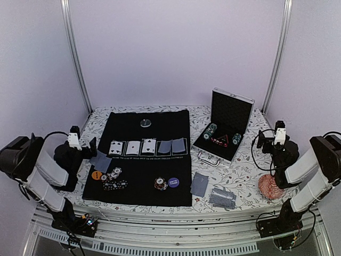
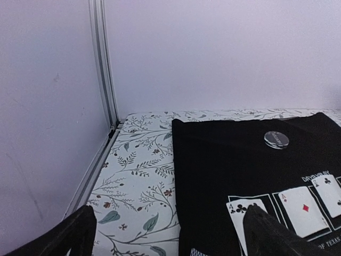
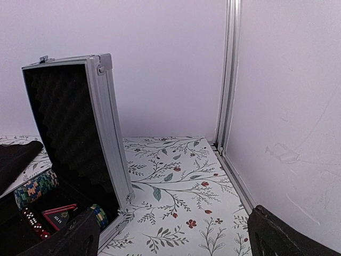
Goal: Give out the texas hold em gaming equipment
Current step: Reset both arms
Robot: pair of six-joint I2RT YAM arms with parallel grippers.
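Five cards lie in a row on the black mat (image 1: 133,130): three face-up cards (image 1: 132,148) and two blue-grey face-down cards (image 1: 171,146). A silver disc (image 1: 145,123) lies behind them and also shows in the left wrist view (image 2: 277,139). An orange disc (image 1: 96,175), chip stacks (image 1: 114,178), another chip stack (image 1: 161,183) and a purple disc (image 1: 173,182) sit near the mat's front. A face-down card (image 1: 100,161) lies by my left gripper (image 1: 88,145), which is open and empty (image 2: 170,237). More face-down cards (image 1: 200,184) and a card pile (image 1: 222,198) lie on the right. My right gripper (image 1: 261,140) is open and empty (image 3: 170,240).
An open metal case (image 1: 224,125) holds teal chips (image 3: 36,186) and red dice (image 3: 32,221); its lid (image 3: 101,138) stands upright left of my right gripper. A red patterned disc (image 1: 270,188) lies under my right arm. Walls and frame posts close in both sides.
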